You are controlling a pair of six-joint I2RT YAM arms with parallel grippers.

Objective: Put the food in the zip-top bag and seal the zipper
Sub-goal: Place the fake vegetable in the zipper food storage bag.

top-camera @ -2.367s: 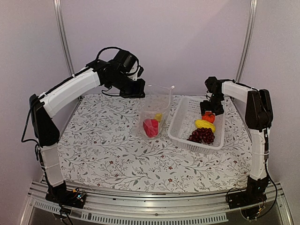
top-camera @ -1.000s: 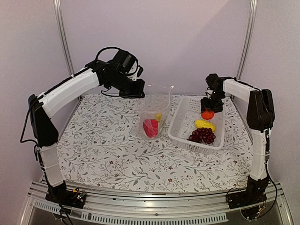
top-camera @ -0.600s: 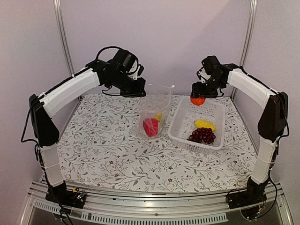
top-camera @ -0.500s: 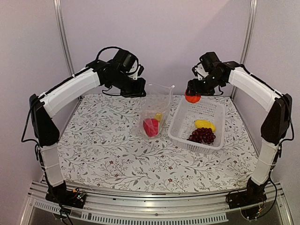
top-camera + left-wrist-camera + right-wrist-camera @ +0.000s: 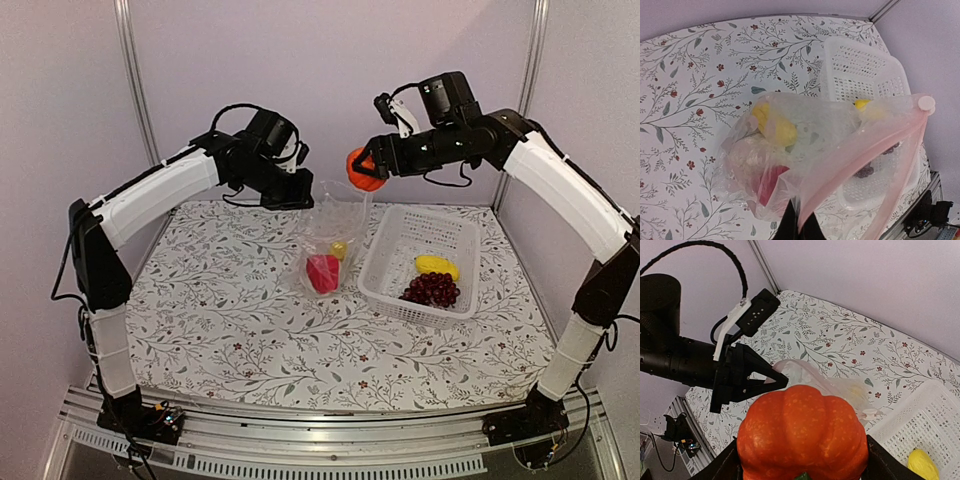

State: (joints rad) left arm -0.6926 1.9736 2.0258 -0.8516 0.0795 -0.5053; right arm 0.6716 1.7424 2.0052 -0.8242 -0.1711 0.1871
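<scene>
**Q:** Where is the food?

**A:** It is in three places. A small orange round fruit [image 5: 364,168] is in the air, above and just beside the open mouth of the zip-top bag [image 5: 333,235]. It is clamped between the fingers of the right gripper [image 5: 372,166]. Inside the bag lie a red pepper [image 5: 321,271] and a yellow piece [image 5: 339,249]. The left wrist view also shows a pale lumpy piece [image 5: 747,156] in there. A second yellow piece [image 5: 437,265] and the dark grape bunch [image 5: 430,289] lie in the white basket [image 5: 440,228]. In the overhead view the basket sits just to the right of the bag.

**Q:** And the bag itself?

**A:** It stands upright on the flower-patterned table [image 5: 220,310]. Its mouth gapes open and the pink-tinted zipper [image 5: 865,145] is unsealed. The left gripper [image 5: 300,198] has its fingers pinched together on the bag's top edge, at the far left corner of the mouth
</scene>
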